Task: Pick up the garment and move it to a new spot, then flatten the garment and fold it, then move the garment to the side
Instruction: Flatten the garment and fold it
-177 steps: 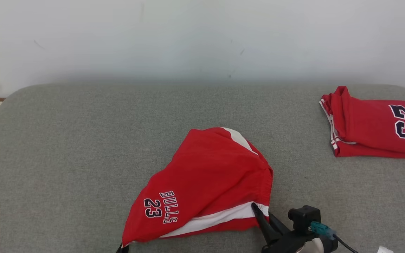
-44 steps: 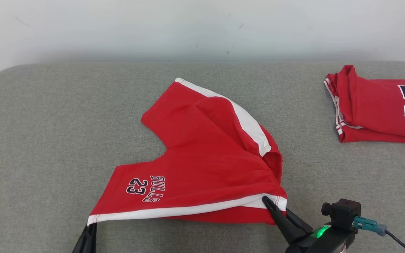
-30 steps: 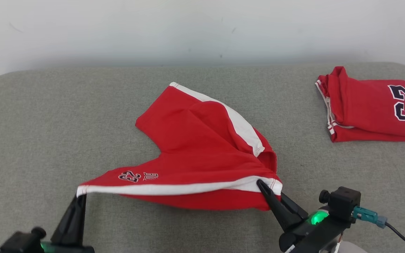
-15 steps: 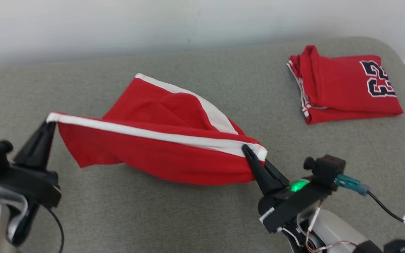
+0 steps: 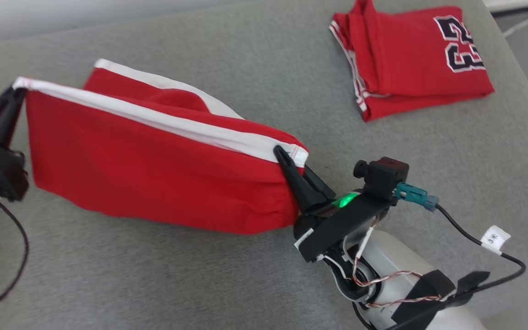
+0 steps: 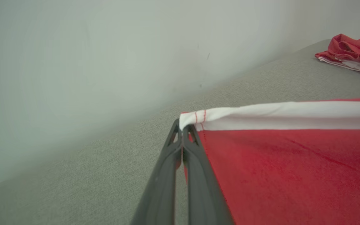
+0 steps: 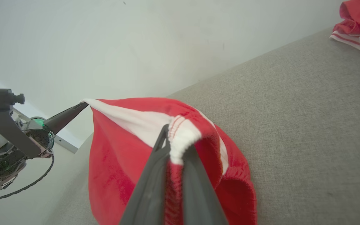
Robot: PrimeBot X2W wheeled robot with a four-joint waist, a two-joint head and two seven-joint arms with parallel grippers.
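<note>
The garment (image 5: 154,169) is a pair of red shorts with white side stripes, lifted and stretched between my two grippers above the grey cushion. My left gripper (image 5: 16,91) is shut on one white-striped corner at the left of the head view. My right gripper (image 5: 287,156) is shut on the opposite corner by the waistband. The cloth hangs down below the taut white edge, and its far part still rests on the cushion. In the left wrist view my left gripper (image 6: 181,125) pinches the white hem of the garment (image 6: 292,162). In the right wrist view my right gripper (image 7: 173,137) clamps the bunched white band of the garment (image 7: 114,162).
A second red garment (image 5: 410,55), folded, with a dark "23", lies at the far right of the grey cushion (image 5: 200,284). A pale wall (image 6: 73,47) stands behind the cushion. My right arm's cable (image 5: 475,238) trails at the lower right.
Both grippers have raised the shorts off the cushion, so the cloth now hangs from the stretched white edge. The head camera has tilted and turned, shifting the whole picture.
</note>
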